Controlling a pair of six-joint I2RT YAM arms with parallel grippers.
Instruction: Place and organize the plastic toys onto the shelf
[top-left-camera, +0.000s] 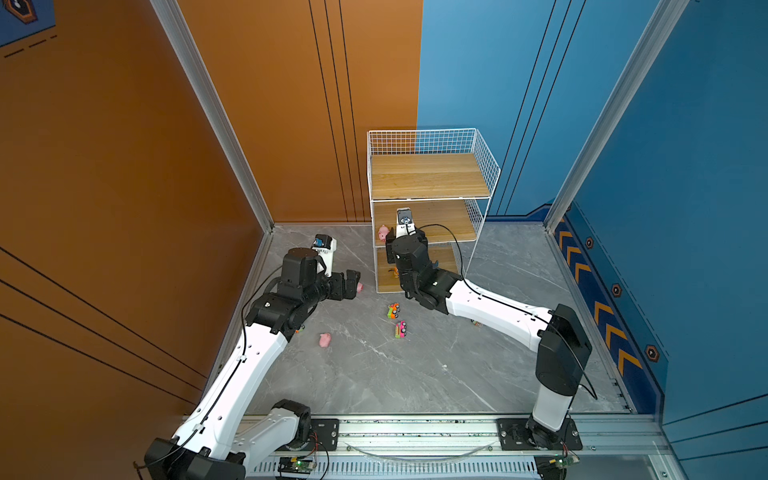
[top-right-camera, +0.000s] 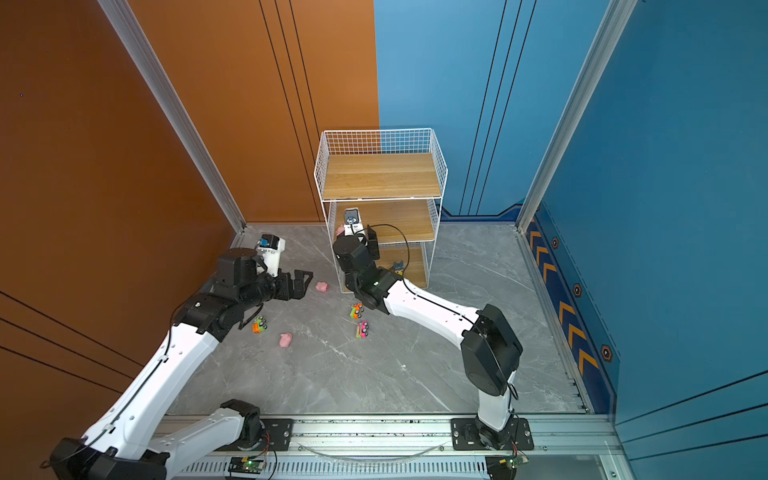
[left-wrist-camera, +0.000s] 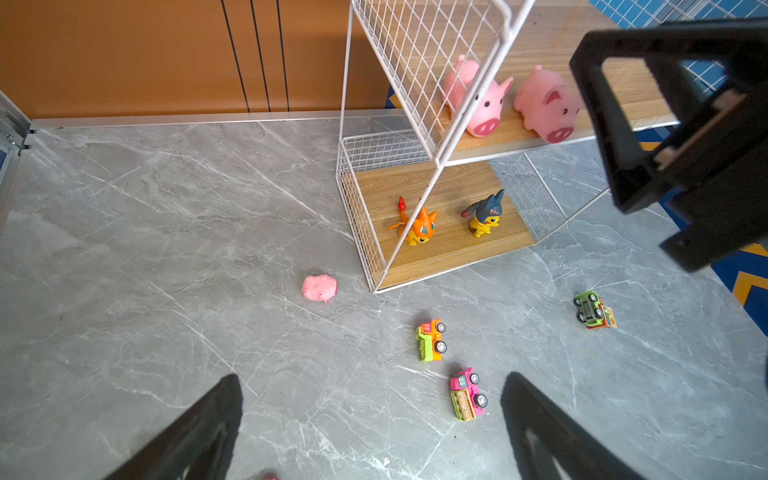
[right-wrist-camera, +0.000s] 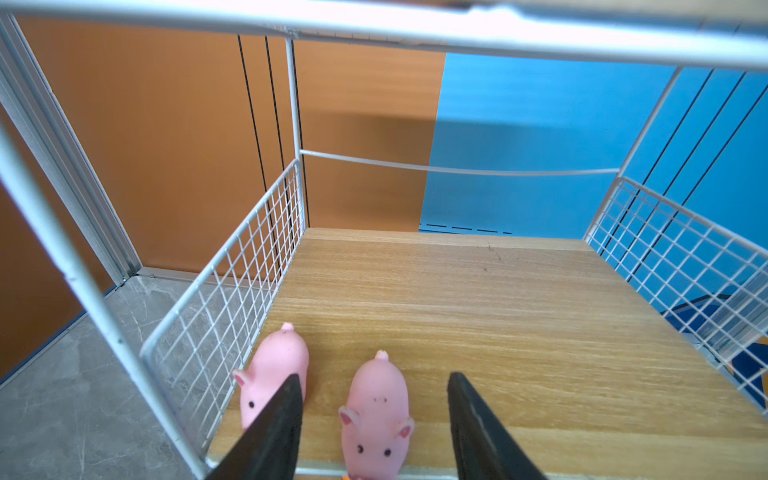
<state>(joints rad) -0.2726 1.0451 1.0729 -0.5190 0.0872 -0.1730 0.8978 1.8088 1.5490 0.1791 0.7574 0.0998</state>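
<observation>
The shelf (top-left-camera: 430, 176) stands at the back. My right gripper (right-wrist-camera: 374, 375) is at its middle board (right-wrist-camera: 478, 299), open, its fingers on either side of a pink pig (right-wrist-camera: 376, 419) without touching it. A second pig (right-wrist-camera: 276, 365) stands beside it by the wire side. My left gripper (left-wrist-camera: 371, 377) hangs open and empty over the floor. A pig (left-wrist-camera: 318, 287) lies near the shelf's corner, another (top-left-camera: 325, 339) nearer the front. An orange-green car (left-wrist-camera: 431, 339), a pink car (left-wrist-camera: 467, 394) and a green car (left-wrist-camera: 594, 309) lie on the floor.
An orange cat figure (left-wrist-camera: 417, 226) and a blue-and-yellow figure (left-wrist-camera: 484, 216) stand on the bottom board. In a top view another small car (top-right-camera: 259, 325) lies beside the left arm. Walls close in the grey floor on three sides, with a metal rail (top-left-camera: 415, 428) in front.
</observation>
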